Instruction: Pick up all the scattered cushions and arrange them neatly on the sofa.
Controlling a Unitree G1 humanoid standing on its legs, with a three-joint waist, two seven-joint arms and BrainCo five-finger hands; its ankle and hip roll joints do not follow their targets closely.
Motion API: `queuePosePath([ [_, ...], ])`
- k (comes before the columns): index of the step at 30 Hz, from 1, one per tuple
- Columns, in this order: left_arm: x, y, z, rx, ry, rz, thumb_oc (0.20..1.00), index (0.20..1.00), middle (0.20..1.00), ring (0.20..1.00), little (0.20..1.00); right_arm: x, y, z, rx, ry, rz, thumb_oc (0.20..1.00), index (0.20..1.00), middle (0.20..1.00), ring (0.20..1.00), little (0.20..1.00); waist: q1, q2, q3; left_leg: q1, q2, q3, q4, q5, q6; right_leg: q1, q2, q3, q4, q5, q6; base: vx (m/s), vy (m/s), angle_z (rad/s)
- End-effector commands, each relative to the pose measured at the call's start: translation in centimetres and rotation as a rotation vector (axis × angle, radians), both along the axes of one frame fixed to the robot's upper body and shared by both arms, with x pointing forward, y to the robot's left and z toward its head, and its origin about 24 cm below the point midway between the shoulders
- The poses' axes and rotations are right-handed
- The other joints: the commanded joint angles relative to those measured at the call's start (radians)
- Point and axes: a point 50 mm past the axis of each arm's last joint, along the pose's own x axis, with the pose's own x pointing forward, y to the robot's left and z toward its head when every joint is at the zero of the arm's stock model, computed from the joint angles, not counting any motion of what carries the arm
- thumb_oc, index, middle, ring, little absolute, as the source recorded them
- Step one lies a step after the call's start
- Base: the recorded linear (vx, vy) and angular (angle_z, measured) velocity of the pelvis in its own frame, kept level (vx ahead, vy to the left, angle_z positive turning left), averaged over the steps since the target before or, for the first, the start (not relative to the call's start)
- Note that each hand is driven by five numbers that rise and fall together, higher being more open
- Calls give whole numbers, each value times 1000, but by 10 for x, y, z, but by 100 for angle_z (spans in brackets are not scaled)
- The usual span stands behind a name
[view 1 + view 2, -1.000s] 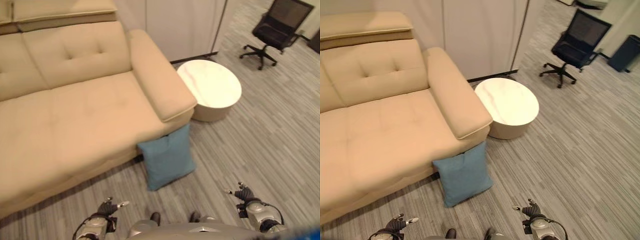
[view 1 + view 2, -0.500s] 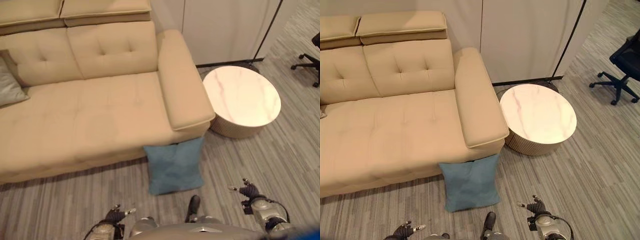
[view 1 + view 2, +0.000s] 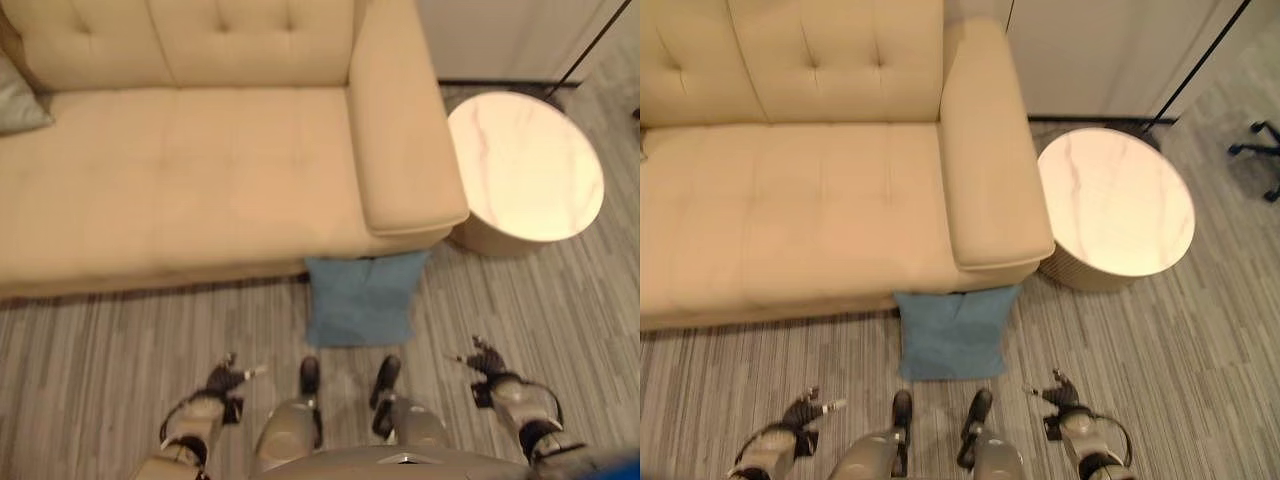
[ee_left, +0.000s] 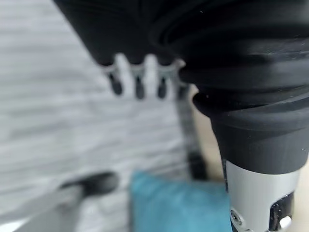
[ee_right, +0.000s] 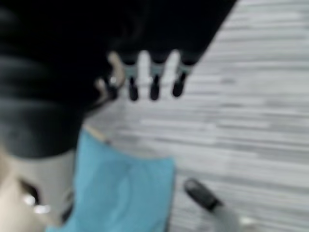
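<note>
Blue cushion (image 3: 362, 298) lies on the floor (image 3: 90, 360), leaning against the sofa (image 3: 200, 170) front under its armrest, near the round table (image 3: 525, 170). Grey cushion (image 3: 18, 98) sits on the sofa seat. Left hand (image 3: 222, 382) and right hand (image 3: 485, 360) hang low, fingers relaxed, holding nothing.

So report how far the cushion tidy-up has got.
Done: a grey cushion already lies at the sofa's far left end. In hand: nothing; the left hand and right hand hang open and empty. Left: the blue cushion is on the floor against the sofa front, below the armrest.
</note>
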Motion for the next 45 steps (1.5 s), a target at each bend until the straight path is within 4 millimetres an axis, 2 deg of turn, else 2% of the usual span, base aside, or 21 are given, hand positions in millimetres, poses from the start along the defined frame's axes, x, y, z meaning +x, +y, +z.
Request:
queuePosePath([
  [1, 30, -15, 21, -62, -220, 78, 1000, 1000, 1000, 1000, 1000, 30, -14, 33, -50, -196, -50, 1000, 1000, 1000, 1000, 1000, 13, 9, 16, -74, 41, -82, 15, -13, -72, -17, 21, 31, 67, -49, 87, -146, 17, 4],
  [2, 44, -17, 33, -80, -300, 96, 1000, 1000, 1000, 1000, 1000, 41, -14, 44, -55, -251, -59, 1000, 1000, 1000, 1000, 1000, 13, 10, 31, -105, 39, -82, 27, -10, -74, -52, 16, 31, 79, -44, 87, -97, 10, 0],
  [3, 44, -17, 33, -80, -300, 96, 1000, 1000, 1000, 1000, 1000, 41, -14, 44, -55, -251, -59, 1000, 1000, 1000, 1000, 1000, 13, 9, 30, -107, 39, -82, 28, -11, -73, -54, 16, 31, 80, -44, 87, -67, -14, 0],
  [4, 66, -22, 54, -122, -424, 116, 1000, 1000, 1000, 1000, 1000, 58, -14, 63, -55, -344, -75, 1000, 1000, 1000, 1000, 1000, 15, 15, 48, -147, 39, -88, 43, -33, -81, -100, 14, 41, 103, -63, 96, -81, -18, -6],
  [5, 80, -24, 70, -144, -509, 127, 1000, 1000, 1000, 1000, 1000, 69, -14, 75, -57, -396, -84, 1000, 1000, 1000, 1000, 1000, 11, 18, 62, -183, 40, -88, 53, -28, -83, -146, 7, 40, 124, -60, 97, -81, -18, -8],
  [6, 80, -25, 70, -144, -510, 127, 1000, 1000, 1000, 1000, 1000, 69, -14, 75, -57, -397, -84, 1000, 1000, 1000, 1000, 1000, 11, 18, 61, -187, 40, -88, 55, -28, -83, -150, 6, 41, 126, -61, 97, -155, 8, -12],
  [7, 102, -30, 96, -174, -623, 121, 1000, 1000, 1000, 1000, 1000, 88, -13, 100, -50, -497, -91, 1000, 1000, 1000, 1000, 1000, 6, 22, 77, -254, 39, -89, 69, -20, -85, -217, -1, 48, 141, -56, 99, -131, 16, -5],
  [10, 129, -35, 134, -201, -772, 107, 1000, 1000, 1000, 1000, 1000, 112, -19, 139, -44, -639, -122, 1000, 1000, 1000, 1000, 1000, -7, 29, 97, -352, 40, -82, 93, -12, -90, -327, -13, 57, 177, -49, 103, -127, 20, -1],
  [11, 136, -37, 145, -202, -809, 94, 1000, 1000, 1000, 1000, 1000, 118, -20, 150, -33, -675, -129, 1000, 1000, 1000, 1000, 1000, -11, 33, 103, -382, 41, -81, 99, -10, -90, -360, -15, 59, 188, -45, 105, -65, 19, -5],
  [12, 136, -37, 146, -202, -811, 94, 1000, 1000, 1000, 1000, 1000, 118, -20, 150, -33, -676, -129, 1000, 1000, 1000, 1000, 1000, -11, 32, 101, -388, 41, -80, 102, -10, -90, -367, -16, 59, 191, -46, 105, -70, -3, -5],
  [13, 150, -40, 168, -183, -874, 64, 1000, 1000, 1000, 1000, 1000, 131, -20, 174, -15, -753, -134, 1000, 1000, 1000, 1000, 1000, -19, 35, 106, -458, 42, -86, 118, -8, -90, -440, -22, 69, 211, -43, 108, -60, -16, -5],
  [15, 156, -42, 177, -176, -900, 56, 1000, 1000, 1000, 1000, 1000, 135, -20, 182, -8, -775, -137, 1000, 1000, 1000, 1000, 1000, -23, 34, 108, -492, 43, -86, 127, -8, -89, -472, -25, 69, 220, -43, 110, -47, -20, -2],
  [16, 166, -45, 196, -161, -946, 38, 1000, 1000, 1000, 1000, 1000, 145, -19, 203, -6, -832, -135, 1000, 1000, 1000, 1000, 1000, -31, 33, 115, -572, 48, -88, 154, -10, -89, -549, -36, 81, 248, -43, 114, -39, -31, -1],
  [21, 184, -52, 232, -123, -1018, 3, 1000, 1000, 1000, 1000, 1000, 160, -23, 251, 1, -968, -171, 1000, 1000, 1000, 1000, 1000, -60, 34, 132, -762, 55, -106, 249, -27, -77, -730, -48, 103, 347, -66, 111, -37, -16, 2],
  [22, 184, -52, 232, -124, -1019, 4, 1000, 1000, 1000, 1000, 1000, 160, -23, 251, 1, -968, -171, 1000, 1000, 1000, 1000, 1000, -61, 34, 129, -769, 55, -106, 253, -29, -77, -736, -49, 104, 350, -67, 111, 0, 0, 0],
  [24, 190, -54, 243, -120, -1040, -1, 1000, 1000, 1000, 1000, 1000, 164, -24, 266, 21, -1009, -188, 1000, 1000, 1000, 1000, 1000, -71, 38, 136, -848, 61, -117, 302, -39, -71, -813, -52, 111, 398, -80, 111, -5, -11, 7],
  [29, 197, -59, 264, -112, -1084, -22, 1000, 1000, 1000, 1000, 1000, 168, -30, 287, 66, -1063, -223, 1000, 1000, 1000, 1000, 1000, -83, 48, 146, -977, 64, -125, 378, -53, -66, -946, -58, 117, 481, -104, 110, 20, -25, 7],
  [39, 206, -75, 299, -119, -1164, -66, 1000, 1000, 1000, 1000, 1000, 174, -19, 327, 130, -1171, -184, 1000, 1000, 1000, 1000, 1000, -102, 63, 150, -1135, 71, -123, 461, -59, -66, -1113, -64, 143, 567, -126, 108, 34, -24, 1],
  [43, 212, -91, 335, -80, -1237, -140, 1000, 1000, 1000, 1000, 1000, 179, -6, 354, 168, -1234, -138, 1000, 1000, 1000, 1000, 1000, -110, 74, 151, -1187, 77, -119, 462, -51, -69, -1168, -62, 150, 564, -120, 116, 37, -20, -2],
  [45, 213, -92, 341, -62, -1248, -149, 1000, 1000, 1000, 1000, 1000, 179, -2, 361, 167, -1247, -122, 1000, 1000, 1000, 1000, 1000, -112, 75, 151, -1196, 80, -118, 461, -49, -71, -1178, -59, 154, 562, -117, 117, 9, -9, -2],
])
